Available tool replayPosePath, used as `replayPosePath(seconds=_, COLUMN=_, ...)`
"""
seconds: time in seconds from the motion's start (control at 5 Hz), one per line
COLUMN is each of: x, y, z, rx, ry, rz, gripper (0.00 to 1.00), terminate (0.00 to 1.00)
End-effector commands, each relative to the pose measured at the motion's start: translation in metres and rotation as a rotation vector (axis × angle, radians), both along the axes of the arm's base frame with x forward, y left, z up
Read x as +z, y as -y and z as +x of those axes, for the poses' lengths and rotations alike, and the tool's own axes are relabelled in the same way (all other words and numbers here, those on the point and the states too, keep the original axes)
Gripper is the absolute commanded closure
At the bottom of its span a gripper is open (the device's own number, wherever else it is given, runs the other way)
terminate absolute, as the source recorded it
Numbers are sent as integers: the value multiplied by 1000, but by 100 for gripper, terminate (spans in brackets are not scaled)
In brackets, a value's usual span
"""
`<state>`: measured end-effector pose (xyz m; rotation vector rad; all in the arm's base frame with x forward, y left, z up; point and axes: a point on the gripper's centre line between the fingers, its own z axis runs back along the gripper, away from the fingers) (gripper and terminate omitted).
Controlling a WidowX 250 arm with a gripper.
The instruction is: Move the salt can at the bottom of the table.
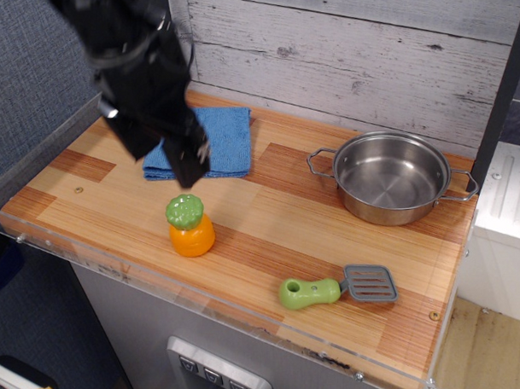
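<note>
salt can (190,225) upright near front edge of table (270,245), looks placed | gripper (191,167) above it, apart, holding nothing, jaw gap we can't tell | we'd retreat straight up, clear of green cap

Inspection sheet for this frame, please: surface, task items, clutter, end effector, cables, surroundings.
Surface: table of striped light and reddish-brown wood planks with a clear plastic edge.
Job's things: salt can, orange body with green cap, upright near the front edge, not held now.
Clutter: blue cloth at the back left; steel pot, nothing seen inside, at the right; green-handled spatula lying near the front edge.
Grippers: end effector raised above the can, holding nothing; blurred, so jaw state is unclear.
Cables: nothing seen.
Surroundings: grey plank wall behind; grey panel with buttons below the front edge.
</note>
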<state>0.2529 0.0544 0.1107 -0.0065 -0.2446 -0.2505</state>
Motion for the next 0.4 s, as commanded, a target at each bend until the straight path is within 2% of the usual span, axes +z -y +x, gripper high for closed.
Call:
replayPosePath(seconds=0.0, x=38, y=-3, z=10, rx=17, ry=115, rz=-28, gripper=0, terminate=0)
replayPosePath(seconds=0.2, x=38, y=-3, z=10, rx=17, ry=115, rz=-28, gripper=0, terminate=100)
